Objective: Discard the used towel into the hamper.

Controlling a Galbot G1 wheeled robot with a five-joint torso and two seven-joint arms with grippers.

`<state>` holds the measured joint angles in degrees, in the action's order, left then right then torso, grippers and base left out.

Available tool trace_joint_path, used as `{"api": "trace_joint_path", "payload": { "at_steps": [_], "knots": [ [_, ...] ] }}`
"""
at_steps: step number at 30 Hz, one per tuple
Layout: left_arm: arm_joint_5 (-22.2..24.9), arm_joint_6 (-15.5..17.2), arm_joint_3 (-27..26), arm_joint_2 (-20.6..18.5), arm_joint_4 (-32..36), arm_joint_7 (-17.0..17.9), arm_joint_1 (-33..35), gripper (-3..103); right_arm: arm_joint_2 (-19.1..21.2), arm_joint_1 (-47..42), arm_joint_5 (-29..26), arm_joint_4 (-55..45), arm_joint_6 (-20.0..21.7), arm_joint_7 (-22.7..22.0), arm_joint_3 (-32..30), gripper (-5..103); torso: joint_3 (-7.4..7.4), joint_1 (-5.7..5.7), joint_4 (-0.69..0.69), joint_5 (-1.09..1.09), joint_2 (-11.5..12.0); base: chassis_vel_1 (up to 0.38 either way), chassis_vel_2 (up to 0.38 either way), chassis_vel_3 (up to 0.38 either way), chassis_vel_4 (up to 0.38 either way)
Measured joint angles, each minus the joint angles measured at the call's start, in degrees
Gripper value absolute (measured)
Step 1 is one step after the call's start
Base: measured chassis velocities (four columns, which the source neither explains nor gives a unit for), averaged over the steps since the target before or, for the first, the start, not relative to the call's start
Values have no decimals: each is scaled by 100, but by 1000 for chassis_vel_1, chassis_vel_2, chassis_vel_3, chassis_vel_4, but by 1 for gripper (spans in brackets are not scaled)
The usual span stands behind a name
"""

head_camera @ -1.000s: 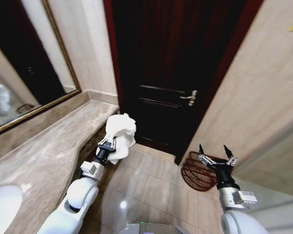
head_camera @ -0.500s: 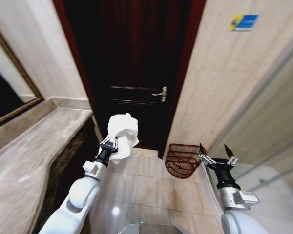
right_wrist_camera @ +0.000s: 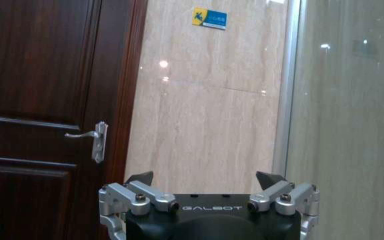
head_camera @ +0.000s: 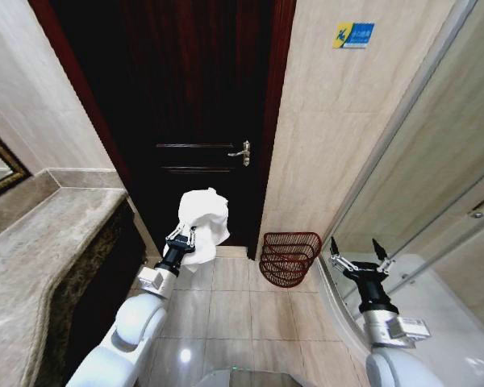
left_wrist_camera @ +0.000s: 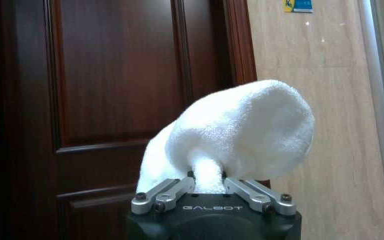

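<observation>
The fluffy white terry-cloth towel (head_camera: 202,224) looks soft and matt. At about 3 o'clock from it, the dark reddish-brown open-weave wire hamper (head_camera: 289,258) sits on glossy beige floor tiles (head_camera: 242,310). The dark polished wooden door (head_camera: 195,105) has a shiny metal lever handle (head_camera: 241,152).

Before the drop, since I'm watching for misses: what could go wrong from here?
1. The towel, clamped in the left gripper, is held up off to the side of the hamper, not over it; released here, it would likely land on the floor.
2. The hamper leans against the wall by the door; a nudge might tip it.
</observation>
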<state>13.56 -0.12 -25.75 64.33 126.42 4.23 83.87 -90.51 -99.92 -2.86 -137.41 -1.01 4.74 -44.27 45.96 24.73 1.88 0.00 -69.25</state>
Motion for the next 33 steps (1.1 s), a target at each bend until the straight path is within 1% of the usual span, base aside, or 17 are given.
{"api": "trace_joint_path", "payload": {
  "at_steps": [5, 7, 10, 12, 16, 18, 19, 22, 24, 26, 27, 33],
  "knots": [
    [-2, -3, 2, 0, -13, -11, -9, 7, -12, 8, -18, 10, -40, 0, 16, 100, -84, -70, 0, 0, 153, 0, 0, 0, 0],
    [-3, -20, -2, 6, -28, -16, 20, 7, -20, 22, -44, 14, -56, 0, 37, 100, -140, -114, 0, 0, 254, 0, 0, 0, 0],
    [-5, -32, -9, 12, -46, -17, 42, 7, -20, 28, -47, 14, -51, -11, 44, 100, -175, -141, 0, 0, 315, 0, 0, 0, 0],
    [-29, -49, -21, 18, -84, -18, 62, 7, -23, 28, -45, 20, -46, -36, 51, 100, -228, -183, 0, 0, 412, 0, 0, 0, 0],
    [-43, -54, -34, 14, -96, -18, 64, 7, -26, 22, -36, 24, -49, -38, 55, 100, -271, -220, 0, 0, 492, 0, 0, 0, 0],
    [-47, -55, -43, 2, -96, -14, 55, 7, -27, 26, -19, 24, -51, -38, 57, 100, -324, -265, 0, 0, 589, 0, 0, 0, 0],
    [-47, -55, -43, 2, -96, -14, 55, 7, -27, 26, -19, 24, -51, -38, 57, 100, -324, -265, 0, 0, 589, 0, 0, 0, 0],
    [-48, -54, -43, -6, -95, -11, 48, 7, -29, 39, -9, 21, -50, -38, 60, 100, -388, -316, 0, 0, 705, 0, 0, 0, 0],
    [-48, -55, -43, -8, -95, -10, 46, 7, -28, 41, -8, 20, -49, -38, 60, 100, -403, -328, 0, 0, 733, 0, 0, 0, 0],
    [-48, -54, -43, -9, -99, -9, 38, 7, -26, 46, -7, 20, -47, -39, 60, 100, -456, -367, 0, 0, 824, -26, -20, -18, -21],
    [-48, -54, -43, -9, -99, -9, 38, 7, -26, 46, -7, 20, -47, -39, 60, 100, -456, -367, 0, 0, 824, -51, -40, -36, -42],
    [-48, -54, -35, -5, -129, -9, 26, 7, -22, 48, -13, 20, -45, -42, 62, 100, -561, -454, 0, 0, 1015, -56, -56, -58, -69]
  ]
}}
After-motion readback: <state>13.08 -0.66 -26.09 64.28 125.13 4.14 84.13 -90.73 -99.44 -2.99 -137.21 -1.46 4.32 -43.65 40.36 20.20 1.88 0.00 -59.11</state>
